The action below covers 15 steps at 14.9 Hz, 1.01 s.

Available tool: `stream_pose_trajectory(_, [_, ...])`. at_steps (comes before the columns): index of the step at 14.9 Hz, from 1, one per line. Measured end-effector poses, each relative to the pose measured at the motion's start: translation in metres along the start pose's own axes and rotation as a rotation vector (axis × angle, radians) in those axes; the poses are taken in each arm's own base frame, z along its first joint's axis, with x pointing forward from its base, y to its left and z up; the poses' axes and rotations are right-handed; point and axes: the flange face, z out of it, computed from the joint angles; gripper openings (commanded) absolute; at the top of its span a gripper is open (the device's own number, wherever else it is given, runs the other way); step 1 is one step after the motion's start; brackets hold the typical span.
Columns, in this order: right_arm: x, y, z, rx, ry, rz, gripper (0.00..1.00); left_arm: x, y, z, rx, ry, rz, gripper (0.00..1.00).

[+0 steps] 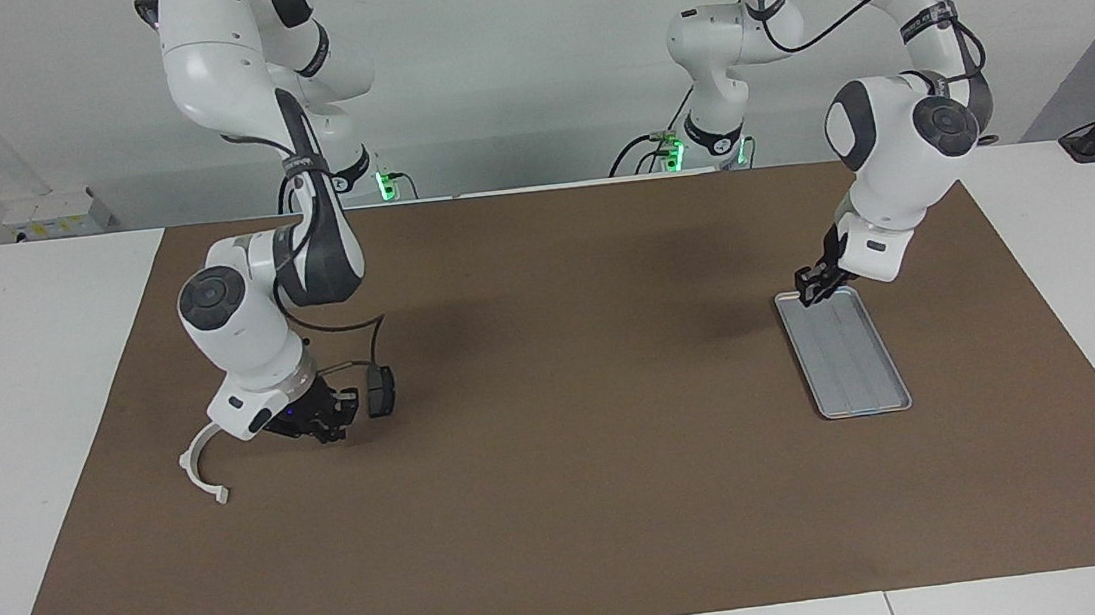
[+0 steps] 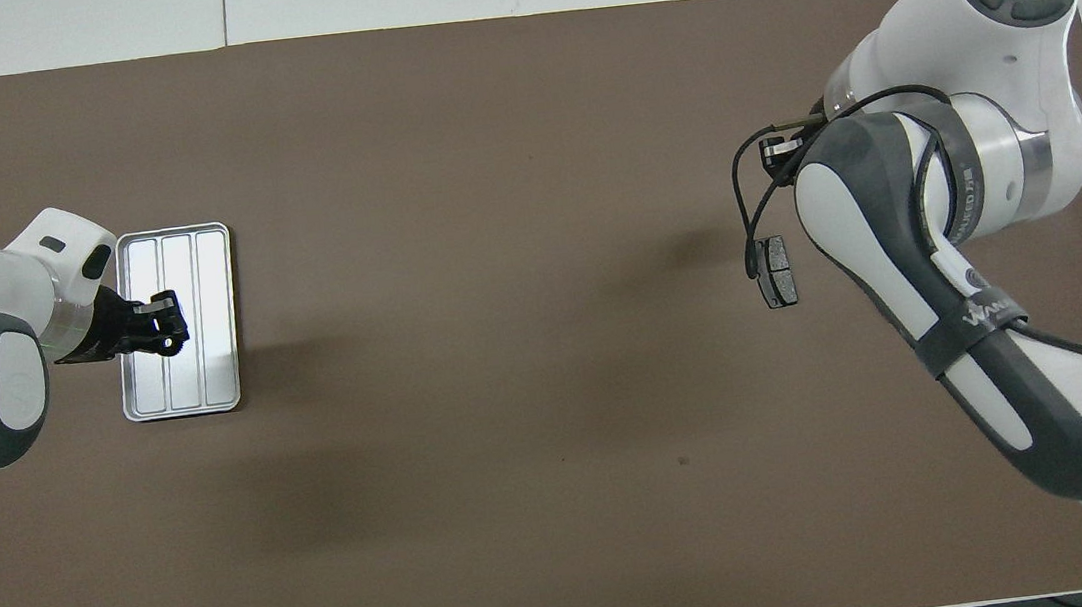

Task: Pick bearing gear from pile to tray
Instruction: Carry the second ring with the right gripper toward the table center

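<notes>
**Silver-grey metal tray (image 1: 860, 368) (image 2: 207, 379) overhung by the left gripper (image 1: 817, 290) (image 2: 163, 325); right gripper (image 1: 323, 430) closed above the loose parts**

The tray is seen as a flat rectangle with rounded corners, a raised rim and lengthwise ridges that divide its floor into three lanes. It lies on the brown mat (image 1: 567, 507) toward the left arm's end of the table, with its long side running away from the robots. In the overhead view its floor is lit bright and nothing can be made out lying on it.

The left gripper is held over the middle of the tray's length, just above the rim in the facing view. Whether it is open or closed cannot be told, nor whether a part is carried.

The right gripper is raised well above the mat toward the right arm's end of the table and is closed. What, if anything, is clamped cannot be made out against its dark body, and no single black gear can be picked out there.

A dark grey brake pad (image 1: 379, 391) (image 2: 777, 271) lies just beside that gripper, on the side toward the middle of the table. A white half-ring bracket (image 1: 194, 472) lies beside the gripper toward the table's end. One end of it is hidden by the arm's white wrist, and its curve opens toward the middle of the mat.
</notes>
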Motion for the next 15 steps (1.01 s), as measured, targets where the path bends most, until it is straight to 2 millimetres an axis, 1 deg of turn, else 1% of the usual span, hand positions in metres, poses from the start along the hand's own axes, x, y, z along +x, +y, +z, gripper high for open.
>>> stream_pose_trajectory(1, [-0.007, -0.031, -0.013, 0.001, 0.004, 0.024, 0.0, -0.001, -0.006, 0.007, 0.001, -0.006, 0.016, 0.0])
stream_pose_trajectory(2, [-0.017, -0.064, -0.019, 0.004, 0.01, 0.051, 0.0, -0.001, -0.014, 0.012, 0.002, -0.01, 0.026, 0.0])
stream_pose_trajectory(3, [-0.029, -0.1, -0.019, 0.004, 0.013, 0.08, 0.0, 0.0, -0.022, 0.017, 0.001, -0.009, 0.024, 0.0])
stream_pose_trajectory(5, [-0.058, -0.168, -0.013, 0.002, 0.024, 0.124, 0.0, -0.001, -0.043, 0.027, 0.0, -0.004, 0.003, 0.0])
stream_pose_trajectory(6, [-0.071, -0.196, -0.008, 0.006, 0.032, 0.141, 0.0, -0.002, -0.049, 0.032, 0.0, -0.004, -0.002, 0.0])
stream_pose_trajectory(7, [-0.082, -0.22, -0.002, 0.012, 0.039, 0.152, 0.0, -0.004, -0.052, 0.035, 0.0, -0.002, -0.004, 0.0])
stream_pose_trajectory(8, [-0.089, -0.236, 0.006, 0.018, 0.046, 0.158, 0.0, -0.004, -0.05, 0.037, 0.0, 0.0, -0.002, 0.0])
stream_pose_trajectory(9, [-0.092, -0.246, 0.017, 0.022, 0.049, 0.162, 0.0, -0.004, -0.048, 0.041, 0.0, 0.003, 0.003, 0.0])
stream_pose_trajectory(12, [-0.092, -0.263, 0.056, 0.022, 0.047, 0.167, 0.0, -0.004, -0.034, 0.055, 0.002, 0.0, 0.007, 0.0])
stream_pose_trajectory(15, [-0.102, -0.284, 0.101, 0.034, 0.055, 0.176, 0.0, -0.003, -0.023, 0.068, 0.005, -0.004, 0.014, 0.0])
